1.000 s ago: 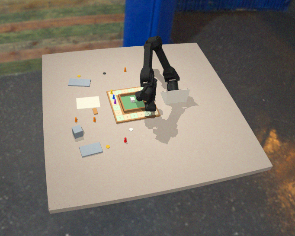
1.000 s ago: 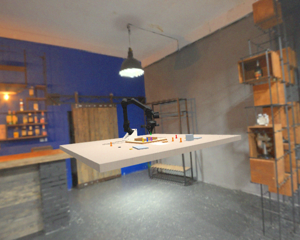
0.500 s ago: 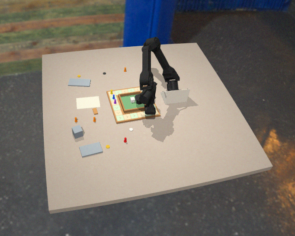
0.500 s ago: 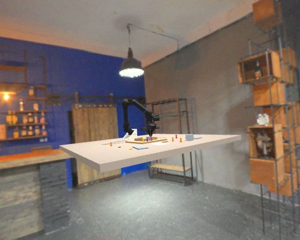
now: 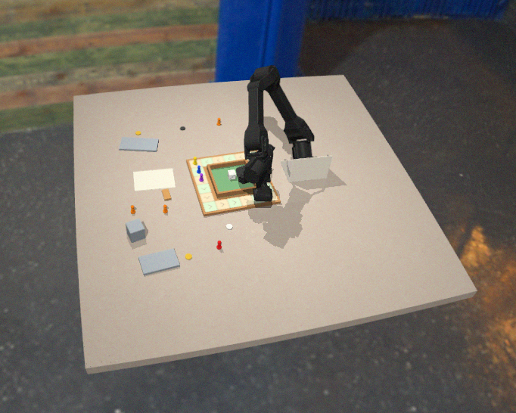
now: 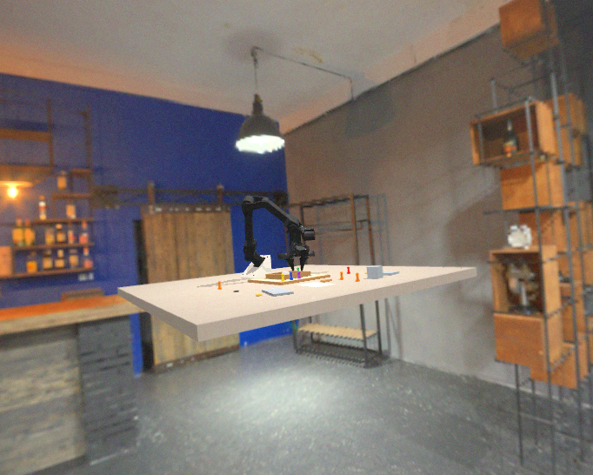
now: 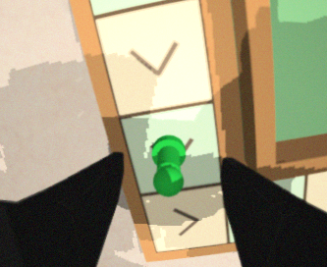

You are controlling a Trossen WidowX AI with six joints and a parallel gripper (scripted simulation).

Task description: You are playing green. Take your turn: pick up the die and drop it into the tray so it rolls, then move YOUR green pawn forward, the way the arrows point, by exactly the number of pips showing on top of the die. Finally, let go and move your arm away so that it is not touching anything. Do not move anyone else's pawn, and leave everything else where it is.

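Standing open, the gripper (image 6: 297, 267) (image 7: 172, 164) leaves gaps on both sides of the green pawn (image 6: 297, 269) (image 7: 168, 164).

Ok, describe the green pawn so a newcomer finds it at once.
On the board's outer track, look beside the tray, between the gripper's parted fingertips. The green pawn stands there, apart from the yellow, blue and purple pawns grouped along another side.
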